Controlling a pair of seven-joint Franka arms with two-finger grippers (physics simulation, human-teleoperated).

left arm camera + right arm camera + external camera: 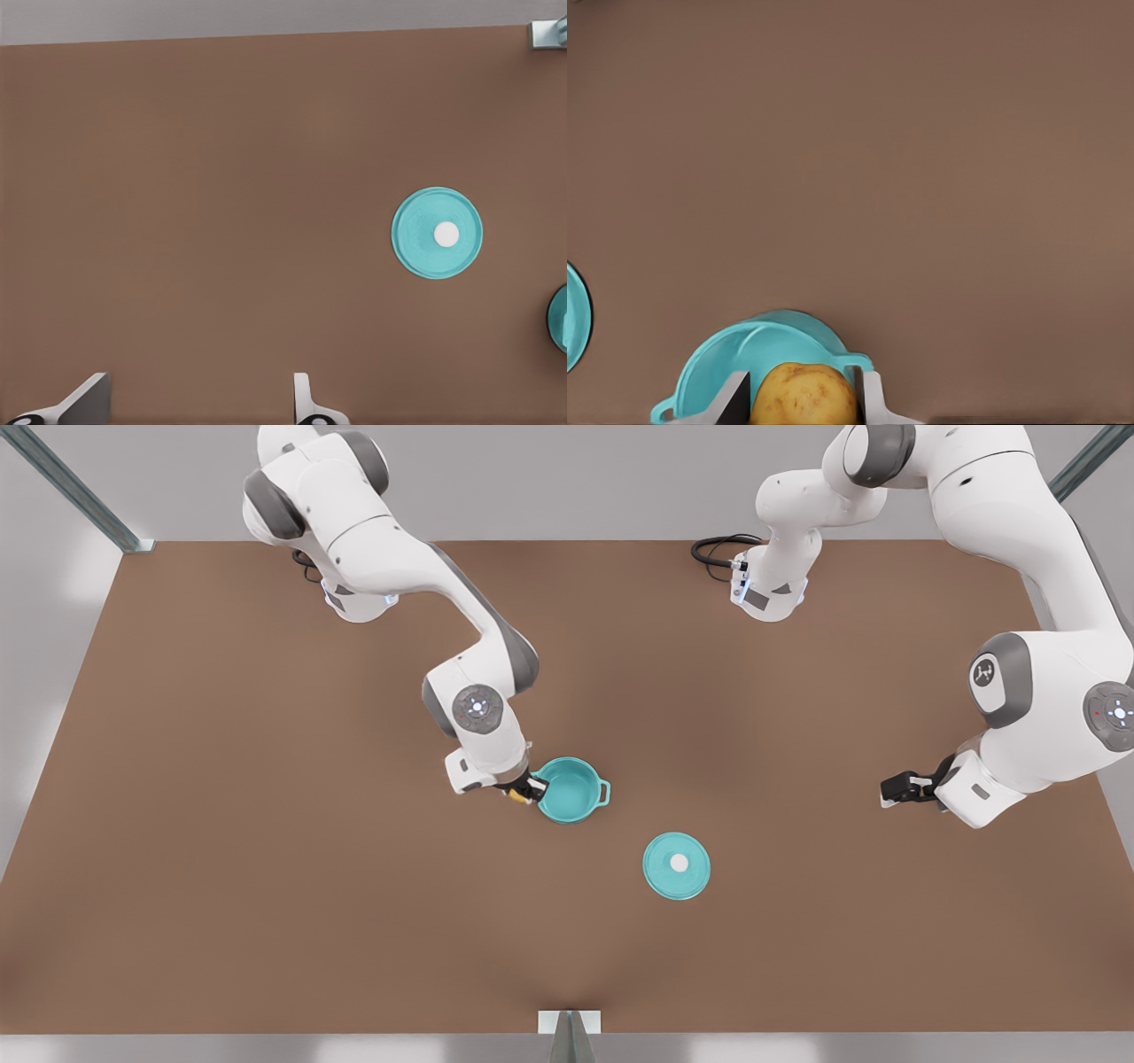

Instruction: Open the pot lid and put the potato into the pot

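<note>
The right gripper (804, 398) has its two fingers (733, 396) closed against opposite sides of the potato (803, 396), which sits between them at the rim of the open pot (571, 789), on the pot's side toward the front view's left, near the middle of the brown table (266, 868). The left gripper (199, 403) has its fingers (84, 398) spread wide with nothing between them; it waits above the table near its edge on the front view's right. The pot lid (677, 865) lies flat, knob up, apart from the pot, toward the table's near edge.
</note>
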